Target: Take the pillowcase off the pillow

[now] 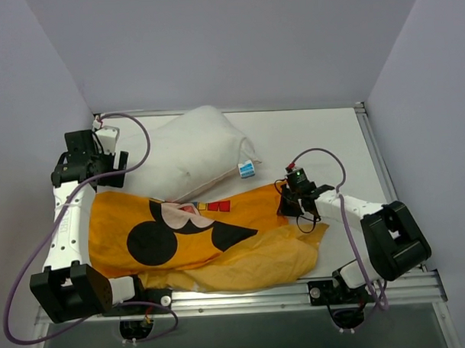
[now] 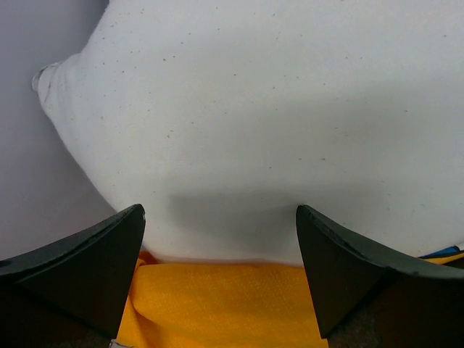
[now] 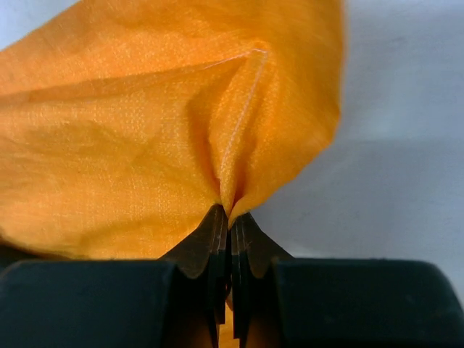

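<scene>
Your right gripper (image 3: 230,216) has its fingers (image 3: 210,246) pressed tight together, pinching a gathered fold of the orange-yellow pillowcase (image 3: 130,145) right at the tips, with no gap showing between them; the cloth fans up and away from the pinch. From the top view, that right gripper (image 1: 292,205) sits at the right end of the pillowcase (image 1: 212,239), which lies spread and rumpled across the near half of the table (image 1: 323,140), black mouse ears facing up. Your left gripper (image 2: 220,214) is spread wide and holds nothing: each dark finger (image 2: 87,268) stands apart, with the white pillow (image 2: 275,109) filling the space ahead and a strip of orange cloth below it. You cannot tell from the wrist view whether the tips touch the pillow. In the top view the left gripper (image 1: 102,163) is at the pillow's (image 1: 193,152) left end. The pillow lies at the back of the table, almost wholly bare, its near edge meeting the pillowcase's far edge, its blue-and-white tag (image 1: 248,170) at the right corner.
</scene>
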`<state>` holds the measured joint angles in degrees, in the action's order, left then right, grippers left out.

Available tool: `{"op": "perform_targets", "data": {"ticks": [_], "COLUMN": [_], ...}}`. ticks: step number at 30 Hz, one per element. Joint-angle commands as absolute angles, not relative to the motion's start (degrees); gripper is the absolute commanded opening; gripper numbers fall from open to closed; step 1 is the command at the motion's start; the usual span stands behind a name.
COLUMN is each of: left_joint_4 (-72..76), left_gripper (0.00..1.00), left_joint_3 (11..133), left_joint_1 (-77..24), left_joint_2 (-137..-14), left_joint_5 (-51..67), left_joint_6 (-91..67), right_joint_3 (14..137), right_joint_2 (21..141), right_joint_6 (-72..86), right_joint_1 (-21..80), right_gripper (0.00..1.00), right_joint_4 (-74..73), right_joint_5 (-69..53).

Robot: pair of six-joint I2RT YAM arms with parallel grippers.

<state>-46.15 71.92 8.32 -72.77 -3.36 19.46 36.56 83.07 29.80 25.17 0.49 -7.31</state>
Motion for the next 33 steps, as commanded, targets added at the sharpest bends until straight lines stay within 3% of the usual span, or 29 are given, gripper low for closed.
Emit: {"op": "perform_targets", "data": {"ticks": [1, 6, 12, 16, 20, 21, 22, 23, 24, 25, 33], "left_joint_4": [-43.68, -42.02, -40.34, -40.25, -40.52, -40.69, -40.69, -40.87, -40.87, -40.7, -44.72], "left_gripper": [0.94, 0.94, 0.94, 0.94, 0.94, 0.94, 0.94, 0.94, 0.94, 0.94, 0.94], "left_joint_3": [72.07, 73.03, 75.32, 75.85, 75.85, 75.85, 75.94, 76.2, 76.38, 76.46, 77.69], "left_joint_1": [8.53, 8.53, 9.05, 9.14, 9.14, 9.14, 9.14, 9.14, 9.14, 9.14, 9.14], "left_joint_2": [-74.26, -78.39, -83.22, -84.02, -82.8, -81.92, -81.31, -80.69, -78.94, -78.06, -68.39], "left_joint_5": [-2.55, -5.79, -10.8, -11.34, -8.71, -7.83, -6.34, -5.72, -5.02, -4.57, -1.67], "left_joint_6": [19.16, 20.3, 21.35, 21.62, 21.45, 21.27, 21.18, 20.92, 20.57, 20.57, 20.92], "right_joint_3": [35.6, 32.96, 39.88, 41.99, 49.73, 51.75, 54.81, 56.06, 57.12, 58.96, 62.84], "right_joint_2": [79.39, 69.45, 71.0, 73.91, 77.6, 79.78, 80.85, 81.64, 82.96, 83.23, 77.36], "right_joint_6": [29.71, 29.71, 33.83, 40.08, 35.35, 31.07, 29.11, 27.44, 25.16, 24.18, 18.2], "right_joint_1": [20.5, -7.78, -34.93, -39.11, -33.51, -31.05, -26.33, -24.54, -23.13, -20.68, -10.55], "right_gripper": [0.0, 0.0, 0.0, 0.0, 0.0, 0.05, 0.22, 0.61, 0.84, 0.99, 1.0], "right_joint_4": [2.63, 6.5, 8.34, 14.07, 8.47, 6.26, 4.33, 0.91, -0.95, -3.05, -14.41], "right_joint_5": [-5.79, -15.98, -23.81, -25.59, -25.14, -23.83, -22.51, -20.24, -18.82, -17.16, 6.3]}}
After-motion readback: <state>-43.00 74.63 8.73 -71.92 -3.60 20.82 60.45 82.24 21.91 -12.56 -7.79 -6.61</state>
